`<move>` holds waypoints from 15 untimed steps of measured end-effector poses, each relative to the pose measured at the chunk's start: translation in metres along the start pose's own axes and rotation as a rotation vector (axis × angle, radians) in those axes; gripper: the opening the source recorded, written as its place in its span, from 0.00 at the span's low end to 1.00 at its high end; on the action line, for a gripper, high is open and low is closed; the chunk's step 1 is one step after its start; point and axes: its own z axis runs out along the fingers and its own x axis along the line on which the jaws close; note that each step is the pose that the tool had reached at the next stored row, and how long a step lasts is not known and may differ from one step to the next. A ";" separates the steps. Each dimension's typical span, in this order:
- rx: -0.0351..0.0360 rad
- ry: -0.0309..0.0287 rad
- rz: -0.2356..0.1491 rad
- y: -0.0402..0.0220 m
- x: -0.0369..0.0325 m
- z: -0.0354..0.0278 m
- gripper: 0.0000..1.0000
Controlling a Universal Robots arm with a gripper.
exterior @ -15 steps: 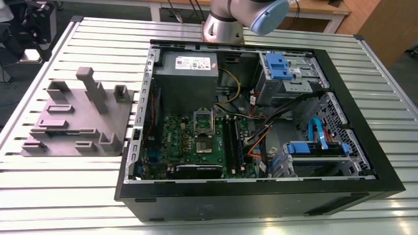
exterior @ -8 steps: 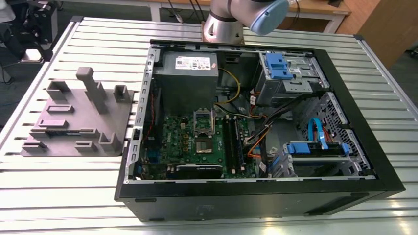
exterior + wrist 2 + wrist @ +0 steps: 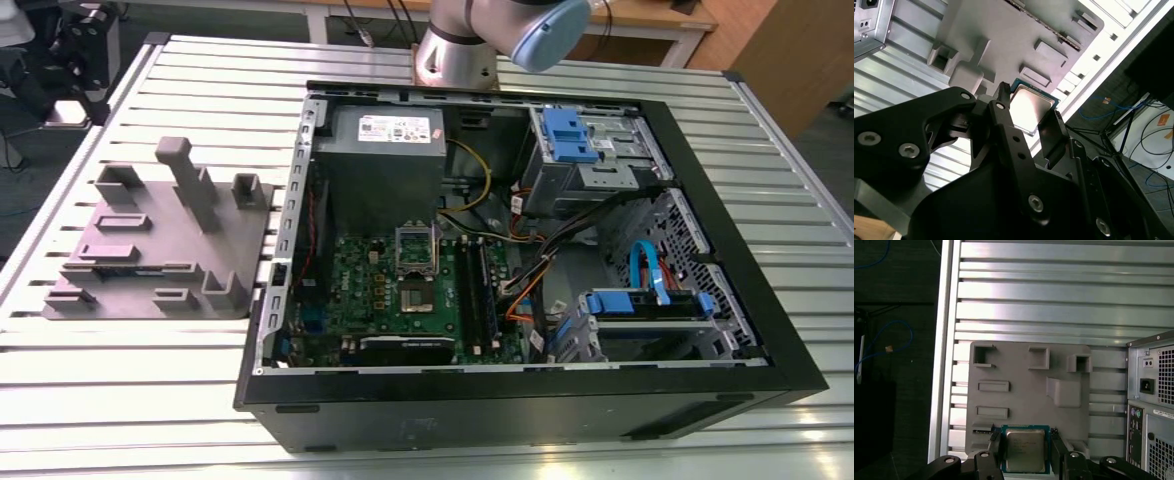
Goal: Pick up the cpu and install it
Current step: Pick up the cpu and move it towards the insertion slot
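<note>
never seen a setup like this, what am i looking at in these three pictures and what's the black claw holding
This is a robot arm working at a slatted metal table. The exterior view comes from a camera off the arm: it shows an open computer case with its motherboard, and a grey plastic fixture at the exterior view's left. Both wrist views come from cameras riding on the arm. In them the black end effector has a finger on each side of the cpu, a small square silver chip, and appears to hold it, with the fixture beyond.
</note>
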 end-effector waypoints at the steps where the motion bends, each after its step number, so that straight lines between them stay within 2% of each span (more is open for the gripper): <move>1: 0.0000 0.0000 0.000 0.0000 -0.0002 0.0000 0.47; 5: 0.0000 0.0000 0.000 0.0000 -0.0011 -0.0001 0.47; 7: 0.0000 0.0000 0.000 -0.0005 -0.0169 -0.0007 0.47; 15: 0.0000 0.0000 0.000 -0.0005 -0.0187 -0.0008 0.47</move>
